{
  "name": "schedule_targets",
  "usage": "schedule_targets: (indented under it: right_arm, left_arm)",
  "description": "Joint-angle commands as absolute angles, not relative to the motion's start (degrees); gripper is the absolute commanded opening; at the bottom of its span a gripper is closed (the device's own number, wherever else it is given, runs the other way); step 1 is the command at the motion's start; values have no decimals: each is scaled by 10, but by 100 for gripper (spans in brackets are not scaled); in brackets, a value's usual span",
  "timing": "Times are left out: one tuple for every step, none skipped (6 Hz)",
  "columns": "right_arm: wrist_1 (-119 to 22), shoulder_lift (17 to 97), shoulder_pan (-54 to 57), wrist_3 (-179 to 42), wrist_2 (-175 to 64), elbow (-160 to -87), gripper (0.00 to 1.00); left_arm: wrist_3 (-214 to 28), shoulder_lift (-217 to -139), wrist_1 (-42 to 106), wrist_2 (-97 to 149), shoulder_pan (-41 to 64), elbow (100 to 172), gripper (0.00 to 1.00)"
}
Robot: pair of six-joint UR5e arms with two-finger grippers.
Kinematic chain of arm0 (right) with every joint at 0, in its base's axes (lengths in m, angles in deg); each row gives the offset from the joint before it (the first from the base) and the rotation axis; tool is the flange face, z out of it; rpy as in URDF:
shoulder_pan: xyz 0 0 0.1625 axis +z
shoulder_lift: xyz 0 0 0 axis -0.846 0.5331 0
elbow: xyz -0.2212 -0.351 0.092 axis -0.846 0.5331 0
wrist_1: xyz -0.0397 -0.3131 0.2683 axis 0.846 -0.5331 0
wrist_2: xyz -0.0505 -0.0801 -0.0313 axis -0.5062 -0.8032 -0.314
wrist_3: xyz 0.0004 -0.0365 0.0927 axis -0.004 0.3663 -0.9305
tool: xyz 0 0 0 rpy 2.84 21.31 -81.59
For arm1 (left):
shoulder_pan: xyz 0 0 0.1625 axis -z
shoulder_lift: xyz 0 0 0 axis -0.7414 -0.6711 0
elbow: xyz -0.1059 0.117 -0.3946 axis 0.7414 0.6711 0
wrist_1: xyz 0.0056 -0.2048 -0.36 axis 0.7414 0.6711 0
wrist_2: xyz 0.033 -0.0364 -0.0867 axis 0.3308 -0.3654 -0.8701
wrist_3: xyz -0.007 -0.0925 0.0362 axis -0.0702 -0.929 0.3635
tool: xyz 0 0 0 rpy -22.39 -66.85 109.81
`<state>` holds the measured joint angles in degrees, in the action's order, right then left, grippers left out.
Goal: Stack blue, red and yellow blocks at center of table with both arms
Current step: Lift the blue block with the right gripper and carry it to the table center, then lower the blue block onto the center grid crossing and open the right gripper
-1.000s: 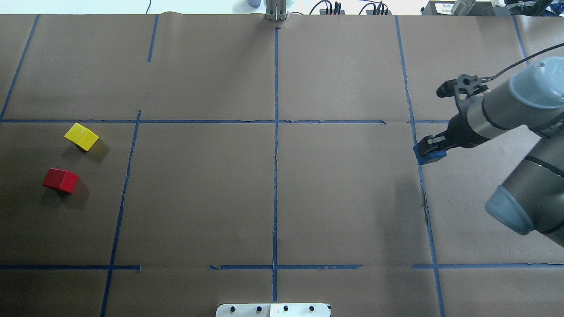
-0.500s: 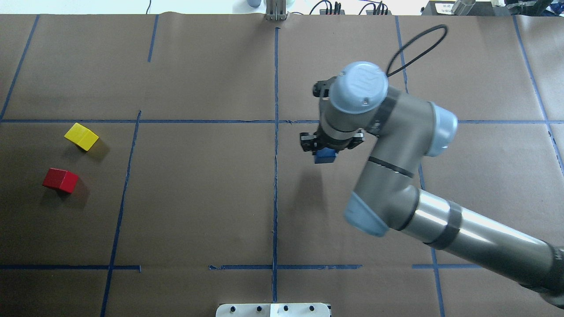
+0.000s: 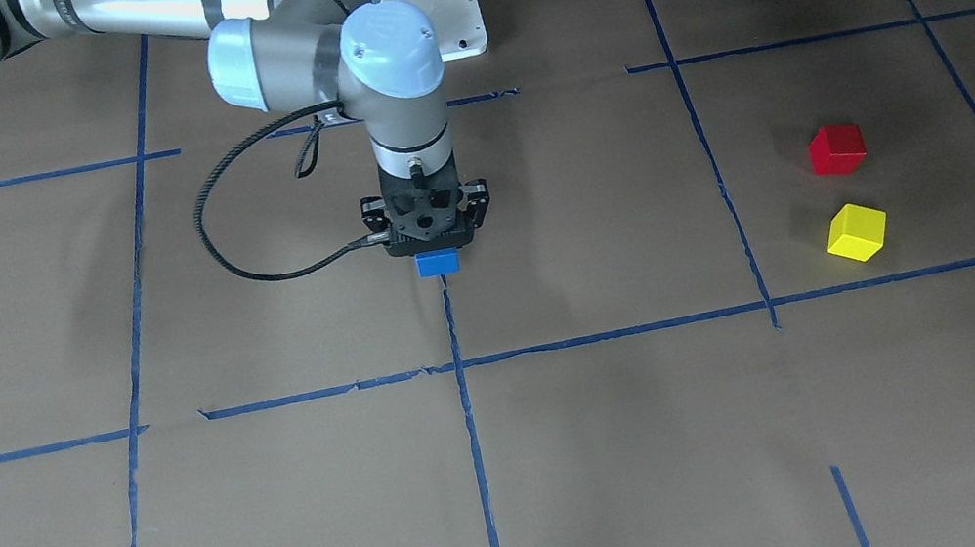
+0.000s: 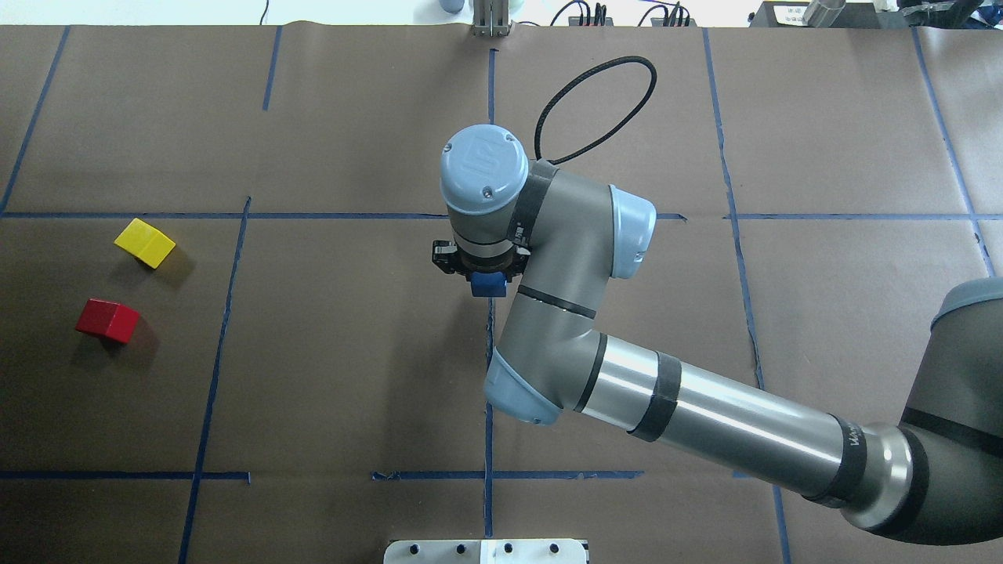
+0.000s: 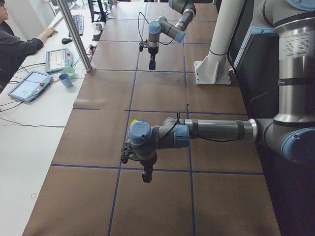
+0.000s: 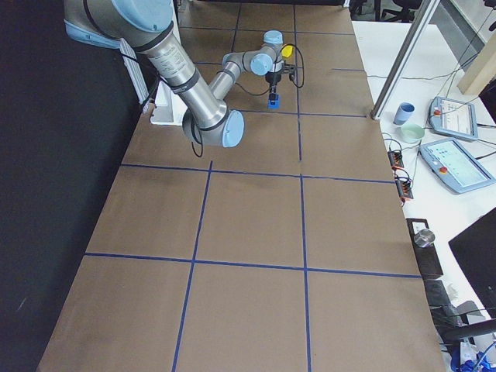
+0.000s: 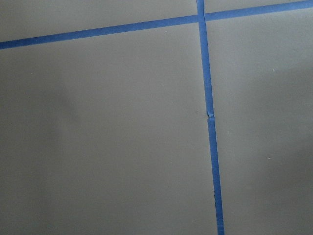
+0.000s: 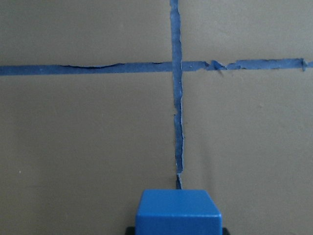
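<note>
My right gripper (image 4: 487, 282) is shut on the blue block (image 4: 487, 287) and holds it upright over the middle tape line near the table's centre. The block does not touch the paper. It also shows in the front view (image 3: 437, 263) and at the bottom of the right wrist view (image 8: 177, 211). The yellow block (image 4: 145, 243) and the red block (image 4: 108, 321) lie apart at the table's left end, far from both grippers. My left gripper (image 5: 146, 177) shows only in the exterior left view. I cannot tell if it is open or shut.
Blue tape lines (image 4: 490, 157) divide the brown paper table cover into a grid. The white robot base plate (image 4: 486, 551) sits at the near edge. An operator (image 5: 15, 46), tablets and a cup (image 5: 65, 79) are beside the far side, by a metal pole (image 5: 76, 34).
My right arm has swung from the table's right side to the centre, carrying the blue block. The red and yellow blocks have not moved.
</note>
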<state>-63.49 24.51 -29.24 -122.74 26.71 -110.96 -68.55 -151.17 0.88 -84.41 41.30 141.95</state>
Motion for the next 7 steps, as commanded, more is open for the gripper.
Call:
schedule_targets:
  right_arm:
    - [-634, 249, -301, -1228, 264, -1099, 19]
    - [-632, 252, -304, -1224, 264, -1099, 26]
    - [-596, 269, -311, -1227, 264, -1099, 40]
    - [-547, 285, -315, -1229, 263, -1083, 99]
    - [-540, 278, -314, -1229, 265, -1083, 99]
    - [-542, 271, -311, -1229, 267, -1084, 100]
    - [-546, 270, -302, -1227, 269, -1092, 100]
  left_arm:
    - [-686, -1512, 9, -844, 413, 1420, 100]
    - [-686, -1513, 9, -844, 413, 1419, 100]
    - [-686, -1513, 9, -844, 413, 1419, 100]
    - [-686, -1513, 9, -844, 413, 1419, 100]
    - [-686, -1513, 9, -844, 413, 1419, 100]
    - [-686, -1515, 10, -844, 413, 1419, 100]
    - [-686, -1515, 10, -844, 413, 1419, 100]
